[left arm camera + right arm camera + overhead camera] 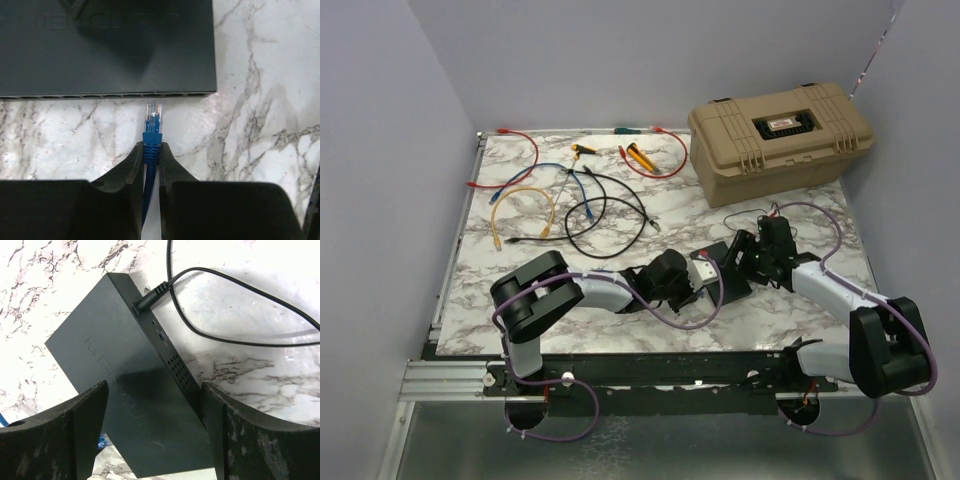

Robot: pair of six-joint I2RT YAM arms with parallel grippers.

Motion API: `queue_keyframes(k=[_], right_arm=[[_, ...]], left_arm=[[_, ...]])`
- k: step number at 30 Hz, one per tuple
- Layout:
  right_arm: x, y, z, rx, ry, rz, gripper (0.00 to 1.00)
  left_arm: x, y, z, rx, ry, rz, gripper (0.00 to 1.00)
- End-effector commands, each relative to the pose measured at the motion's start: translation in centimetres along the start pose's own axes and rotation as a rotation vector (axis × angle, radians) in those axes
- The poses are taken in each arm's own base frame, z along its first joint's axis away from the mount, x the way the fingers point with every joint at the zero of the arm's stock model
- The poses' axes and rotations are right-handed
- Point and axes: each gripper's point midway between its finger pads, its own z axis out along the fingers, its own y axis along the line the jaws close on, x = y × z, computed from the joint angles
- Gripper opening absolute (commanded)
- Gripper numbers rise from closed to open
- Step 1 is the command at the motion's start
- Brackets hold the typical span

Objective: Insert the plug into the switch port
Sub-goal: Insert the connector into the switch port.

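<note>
The switch [100, 50] is a flat dark-grey box lying on the marble table, its row of ports [100, 95] facing my left gripper. My left gripper [151, 150] is shut on the blue boot of a cable whose clear plug [153, 116] points at the port edge, a short gap away. In the top view the left gripper [705, 272] and right gripper [745, 255] meet at the switch [728, 262]. My right gripper [154, 390] is open and straddles the switch [125, 385], its right finger against the vented side. A thin black power cord [240, 295] is plugged into the switch's end.
A big tan case [780, 135] stands at the back right. Loose cables lie at the back left: red [515, 150], yellow [520, 212], blue [535, 172] and black [605, 215]. Grey walls enclose the table on the left, back and right.
</note>
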Motion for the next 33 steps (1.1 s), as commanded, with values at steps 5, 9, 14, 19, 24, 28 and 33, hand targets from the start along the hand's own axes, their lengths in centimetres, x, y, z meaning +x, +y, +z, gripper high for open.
queue_keyframes(k=[5,9,14,19,24,28,33], right_arm=[[1.7,-2.5,-2.0,0.101,0.017,0.013,0.78],[3.2,-2.4,-1.9,0.066,0.064,0.014,0.78],[4.6,-1.5,-1.6,-0.017,0.098,0.047,0.74],[4.6,-1.2,-1.8,-0.038,0.09,0.042,0.72],[4.9,-1.1,-1.8,-0.052,0.095,0.04,0.72],[5.0,-1.1,-1.9,-0.06,0.096,0.039,0.71],[5.0,-0.8,-1.8,-0.076,0.1,0.037,0.71]], left_arm=[[0.6,-3.0,-0.9,0.041,0.014,-0.04,0.0],[0.2,-3.4,-0.9,0.043,0.003,-0.07,0.0],[0.4,-3.6,-0.3,0.043,0.01,-0.083,0.0],[0.5,-3.6,0.0,0.031,0.014,-0.091,0.0],[0.4,-3.1,-0.2,0.001,0.011,-0.1,0.0],[0.5,-3.2,-0.1,-0.007,0.015,-0.104,0.0],[0.9,-2.8,0.0,-0.051,0.031,-0.086,0.0]])
